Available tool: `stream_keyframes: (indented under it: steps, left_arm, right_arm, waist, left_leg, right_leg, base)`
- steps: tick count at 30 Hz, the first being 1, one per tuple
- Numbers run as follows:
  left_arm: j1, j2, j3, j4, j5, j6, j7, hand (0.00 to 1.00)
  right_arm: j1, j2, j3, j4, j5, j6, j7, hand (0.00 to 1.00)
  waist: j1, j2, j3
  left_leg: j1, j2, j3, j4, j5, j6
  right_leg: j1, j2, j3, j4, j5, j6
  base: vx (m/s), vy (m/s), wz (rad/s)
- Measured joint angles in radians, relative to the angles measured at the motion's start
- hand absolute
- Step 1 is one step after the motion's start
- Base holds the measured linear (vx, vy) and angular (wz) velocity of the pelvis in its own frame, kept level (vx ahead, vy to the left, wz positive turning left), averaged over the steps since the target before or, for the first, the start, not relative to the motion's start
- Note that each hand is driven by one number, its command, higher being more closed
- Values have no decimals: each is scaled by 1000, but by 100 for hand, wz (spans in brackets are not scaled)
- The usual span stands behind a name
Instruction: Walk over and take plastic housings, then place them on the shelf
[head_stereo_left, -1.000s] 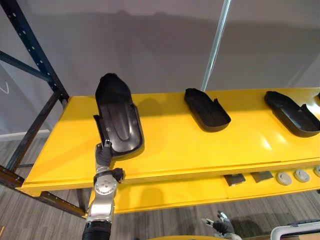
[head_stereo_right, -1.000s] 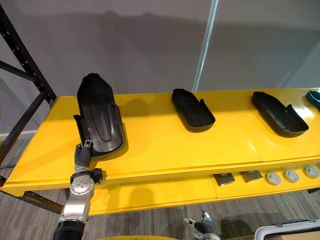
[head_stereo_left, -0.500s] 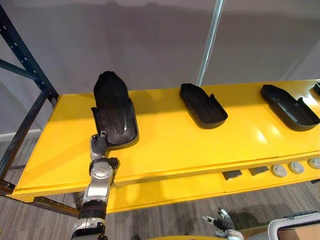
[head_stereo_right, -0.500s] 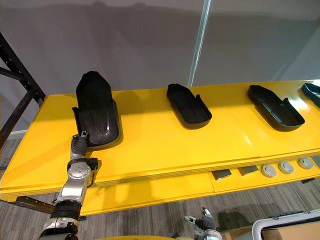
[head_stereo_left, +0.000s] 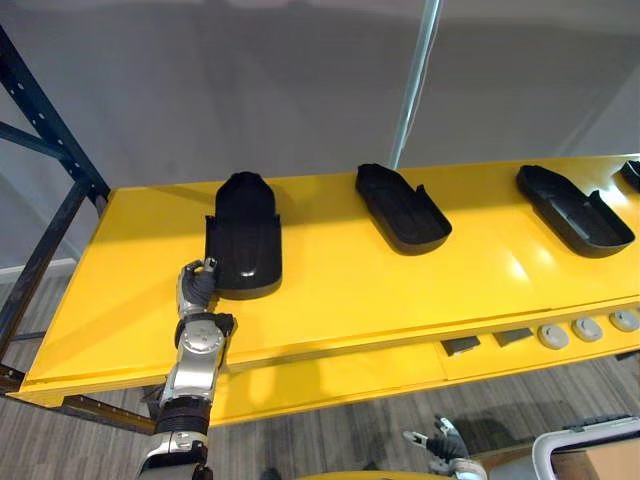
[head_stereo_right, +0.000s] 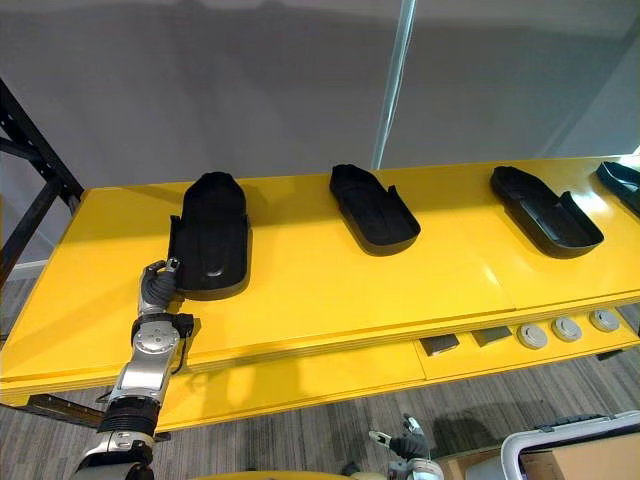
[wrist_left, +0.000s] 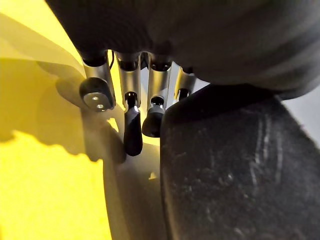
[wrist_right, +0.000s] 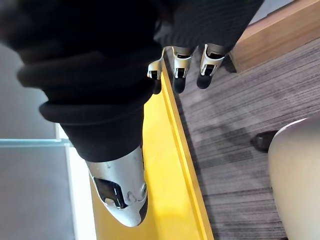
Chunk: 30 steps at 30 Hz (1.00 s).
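Note:
The black plastic housing (head_stereo_left: 243, 248) lies flat on the left part of the yellow shelf (head_stereo_left: 350, 290), hollow side up. My left hand (head_stereo_left: 197, 285) sits right at its near left corner, fingers loosened and no longer wrapped round it. In the left wrist view the fingers (wrist_left: 132, 130) hang relaxed beside the housing's dark edge (wrist_left: 235, 175). My right hand (head_stereo_left: 440, 445) hangs low below the shelf front, open and empty, with straight fingers (wrist_right: 179, 65).
Two more black housings (head_stereo_left: 403, 208) (head_stereo_left: 575, 210) lie further right on the shelf, a third (head_stereo_left: 633, 172) at the right edge. A dark blue upright (head_stereo_left: 50, 130) stands left, a metal pole (head_stereo_left: 415, 85) behind. Small grey parts (head_stereo_left: 550, 335) sit on the lower level. A white bin (head_stereo_left: 590, 455) stands bottom right.
The housing, held tilted up by my left hand, has come down flat on the shelf. The left fingers have loosened off it. The camera has shifted slightly.

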Motion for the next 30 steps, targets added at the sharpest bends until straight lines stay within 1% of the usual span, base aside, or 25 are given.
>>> stream_keyframes:
  steps: [9, 12, 15, 17, 19, 20, 22, 23, 24, 28, 30]
  left_arm:
    - [-1, 0, 1, -4, -30, 0, 4, 0]
    - [-1, -3, 1, -10, -32, 0, 18, 0]
    - [0, -14, 0, -47, -67, 0, 24, 0]
    - [4, -35, -1, -102, -95, -4, 40, 0]
    - [15, -58, -4, -195, -110, -19, 46, 0]
    - [48, -69, -19, -296, -107, -37, 47, 0]
    - [88, -80, -57, -399, -98, -54, 49, 0]
    - [125, -89, -89, -479, -66, -70, 49, 0]
    - [172, -93, -125, -547, -25, -89, 49, 100]
    - [325, -125, -212, -682, 81, -139, 38, 100]
    - [397, -128, -229, -715, 109, -152, 37, 100]
  right_arm:
    - [0, 1, 3, 0, 0, 1, 1, 0]
    - [0, 1, 3, 0, 0, 1, 1, 0]
    - [0, 1, 3, 0, 1, 1, 1, 0]
    - [0, 1, 3, 2, 1, 1, 1, 0]
    - [-5, 1, 3, 13, 2, 0, 1, 0]
    - [-12, 1, 3, 21, 2, 0, 0, 0]
    - [-12, 1, 2, 22, 5, -3, 0, 0]
    - [-12, 0, 2, 23, 9, -4, 0, 0]
    - [-13, 0, 2, 27, 9, -7, -1, 0]
    - [-13, 0, 2, 40, 10, -13, -3, 0]
    - [-13, 1, 3, 42, 9, -13, -3, 0]
  waist:
    - [0, 0, 0]
    - [1, 0, 0]
    - [3, 0, 0]
    - [5, 0, 0]
    - [8, 0, 0]
    - [8, 1, 1]
    - [7, 4, 4]
    - [8, 5, 5]
    - [12, 6, 5]
    - [30, 9, 10]
    - [34, 8, 13]
  left_leg:
    - [5, 0, -1, 0, 0, 0]
    - [5, 0, -2, 0, 0, 0]
    - [5, -1, -5, 0, 0, 0]
    - [5, -1, -10, 0, 0, 0]
    - [5, -1, -11, 0, 0, 0]
    - [5, -1, -12, 0, 0, 0]
    - [5, -1, -12, 4, 0, 0]
    - [5, -1, -14, 5, 1, 0]
    - [5, -1, -14, 5, 1, 0]
    - [6, 1, -10, 1, 0, 0]
    - [6, 3, -10, 0, -3, 2]
  right_leg:
    - [3, 0, -2, 4, 0, 0]
    - [3, -1, -3, 4, 0, 0]
    - [4, -1, -11, 4, 0, 0]
    - [8, -2, -16, 4, 0, 0]
    - [8, -2, -17, 3, 0, 0]
    - [9, -2, -18, 3, 0, 0]
    - [16, -2, -12, 3, 0, 0]
    - [17, -2, -12, 4, 0, 0]
    - [17, -2, -12, 4, 0, 0]
    - [16, -1, -6, 4, -1, 1]
    - [16, -2, -5, 5, -4, 4]
  base:
    - [1, 0, 0]
    - [0, 0, 0]
    - [2, 1, 3]
    - [11, 3, 6]
    - [0, 0, 0]
    - [0, 0, 0]
    - [15, 4, 1]
    - [0, 0, 0]
    - [0, 0, 0]
    - [0, 0, 0]
    - [0, 0, 0]
